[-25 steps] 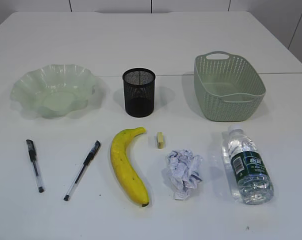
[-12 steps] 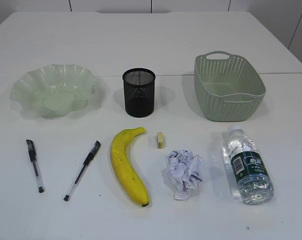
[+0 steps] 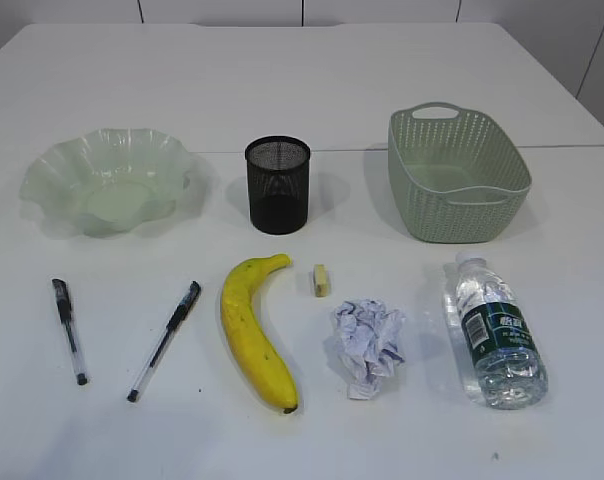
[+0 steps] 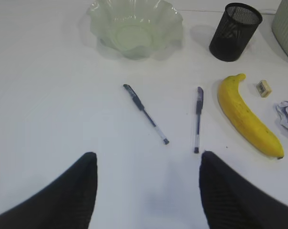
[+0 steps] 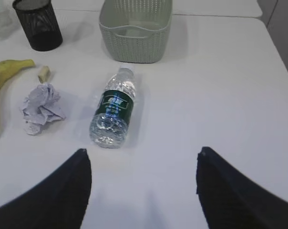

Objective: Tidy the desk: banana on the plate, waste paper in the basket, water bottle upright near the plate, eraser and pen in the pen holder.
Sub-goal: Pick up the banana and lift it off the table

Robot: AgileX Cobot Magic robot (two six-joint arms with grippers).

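Observation:
On the white table a yellow banana (image 3: 255,330) lies between a small yellowish eraser (image 3: 322,279) and two pens (image 3: 163,340) (image 3: 68,330). Crumpled waste paper (image 3: 367,346) sits beside a water bottle (image 3: 491,332) lying on its side. Behind them stand a pale green wavy plate (image 3: 107,180), a black mesh pen holder (image 3: 278,184) and a green basket (image 3: 456,172). Neither arm shows in the exterior view. My left gripper (image 4: 146,160) hangs open over bare table short of the pens (image 4: 197,118). My right gripper (image 5: 141,155) is open, empty, just short of the bottle (image 5: 114,109).
The table's far edge and a seam between two tabletops run behind the plate and basket. In the right wrist view the table's right edge (image 5: 282,52) lies beyond the bottle.
None of the objects has moved in the exterior view.

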